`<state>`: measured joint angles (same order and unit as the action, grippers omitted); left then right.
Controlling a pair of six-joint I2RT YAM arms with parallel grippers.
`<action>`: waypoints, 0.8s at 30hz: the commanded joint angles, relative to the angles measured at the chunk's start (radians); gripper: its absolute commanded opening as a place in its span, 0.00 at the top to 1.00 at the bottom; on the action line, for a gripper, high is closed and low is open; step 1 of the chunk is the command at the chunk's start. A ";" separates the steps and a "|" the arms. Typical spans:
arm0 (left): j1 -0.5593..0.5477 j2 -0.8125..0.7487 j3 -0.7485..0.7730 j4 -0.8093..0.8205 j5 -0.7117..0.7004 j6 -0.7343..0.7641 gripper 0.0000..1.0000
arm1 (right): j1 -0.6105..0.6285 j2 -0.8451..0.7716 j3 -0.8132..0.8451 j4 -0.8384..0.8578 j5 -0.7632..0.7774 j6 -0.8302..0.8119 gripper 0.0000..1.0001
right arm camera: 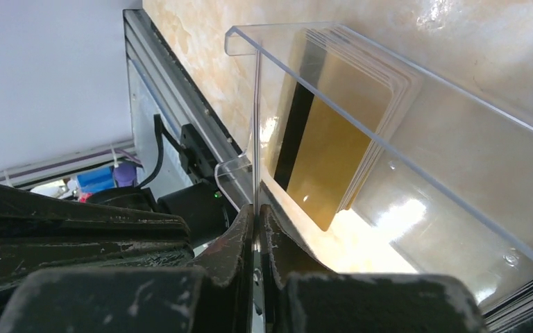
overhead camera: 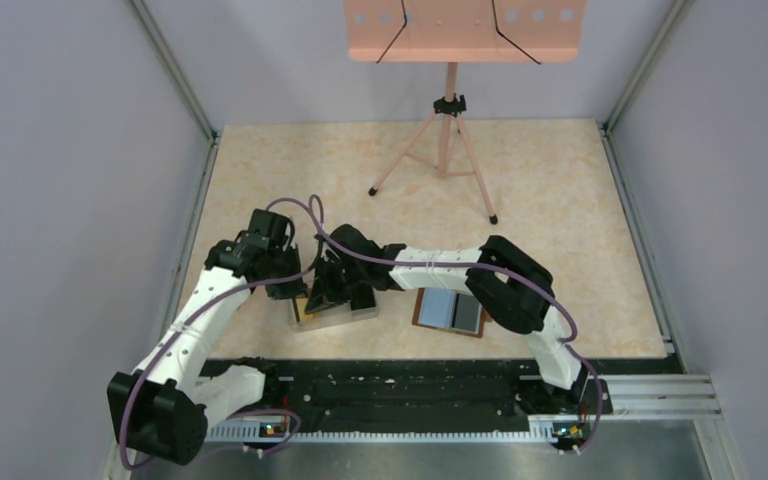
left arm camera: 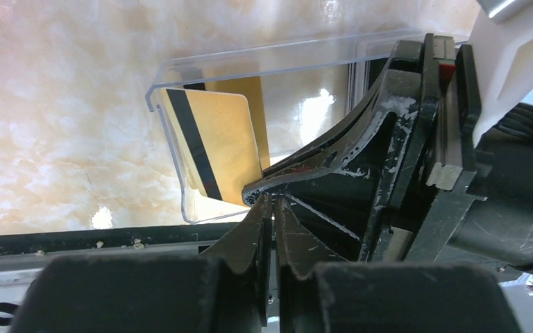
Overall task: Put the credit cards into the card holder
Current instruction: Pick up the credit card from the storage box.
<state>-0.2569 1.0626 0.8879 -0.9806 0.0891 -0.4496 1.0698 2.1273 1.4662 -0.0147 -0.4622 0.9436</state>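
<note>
The clear plastic tray (overhead camera: 360, 313) lies near the table's front, left of centre. Several yellow-gold credit cards (left arm camera: 218, 139) with a black stripe stand stacked inside it; they also show in the right wrist view (right arm camera: 326, 139). My right gripper (right arm camera: 257, 211) is shut on a thin yellow-gold card. My left gripper (left arm camera: 272, 201) is shut, its tips at the tray's end just under the right gripper's body (left arm camera: 388, 159); I cannot tell if it pinches anything. The card holder (overhead camera: 450, 310) lies open to the right of the tray, pale blue-grey inside up. Black cards show in the tray's right end.
A pink tripod stand (overhead camera: 447, 150) with a peach board (overhead camera: 465, 30) stands at the back centre. Grey walls close in the left and right sides. A black rail (overhead camera: 410, 385) runs along the table's front edge.
</note>
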 commanded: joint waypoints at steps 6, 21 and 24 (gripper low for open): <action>0.001 -0.108 0.095 0.031 0.006 -0.024 0.57 | 0.003 -0.166 -0.003 0.038 0.040 -0.043 1.00; 0.014 -0.241 0.015 0.177 0.191 -0.101 0.19 | -0.129 -0.507 -0.324 0.062 0.006 -0.054 1.00; 0.021 -0.247 -0.040 0.261 0.313 -0.129 0.21 | -0.156 -0.572 -0.388 0.102 -0.033 -0.041 1.00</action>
<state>-0.2478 0.8299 0.9047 -0.8585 0.2478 -0.5331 0.9447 1.6695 1.1324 0.0105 -0.4389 0.9085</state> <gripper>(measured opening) 0.803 0.011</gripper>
